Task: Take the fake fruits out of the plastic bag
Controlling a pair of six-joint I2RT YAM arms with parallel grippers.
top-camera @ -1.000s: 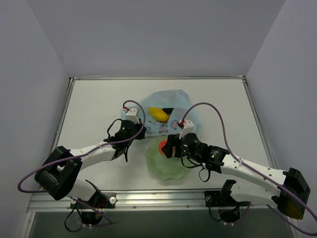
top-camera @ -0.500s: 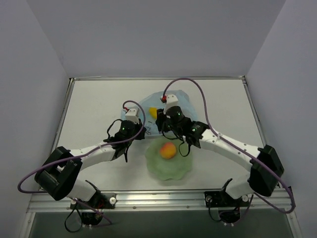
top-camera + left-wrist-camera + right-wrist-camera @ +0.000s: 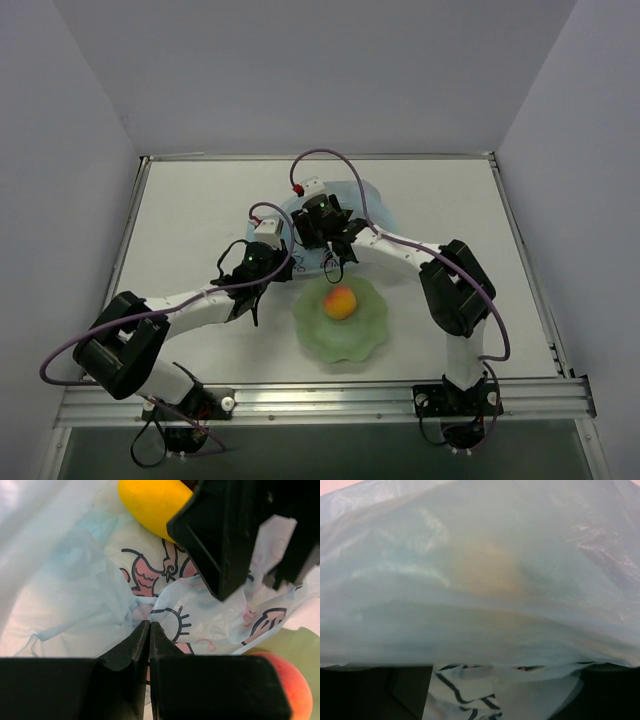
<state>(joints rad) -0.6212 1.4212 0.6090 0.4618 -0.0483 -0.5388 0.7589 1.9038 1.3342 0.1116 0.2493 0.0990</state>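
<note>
The light-blue plastic bag with its printed white panel lies at mid table. My left gripper is shut on a fold of the bag's near edge, as the left wrist view shows. A yellow fruit lies in the bag's mouth, and my right gripper is down on the bag, open, right over it. In the top view the right gripper covers that fruit. In the right wrist view the bag's film fills the frame with a yellowish blur behind it. A peach sits in the bowl.
The pale green scalloped bowl stands just in front of the bag, its rim also in the left wrist view. Raised rails edge the table on the left, right and far sides.
My right gripper let go of the peach in the green bowl, then swung back to the bag's mouth over the yellow fruit. My left gripper kept its pinch on the bag.
</note>
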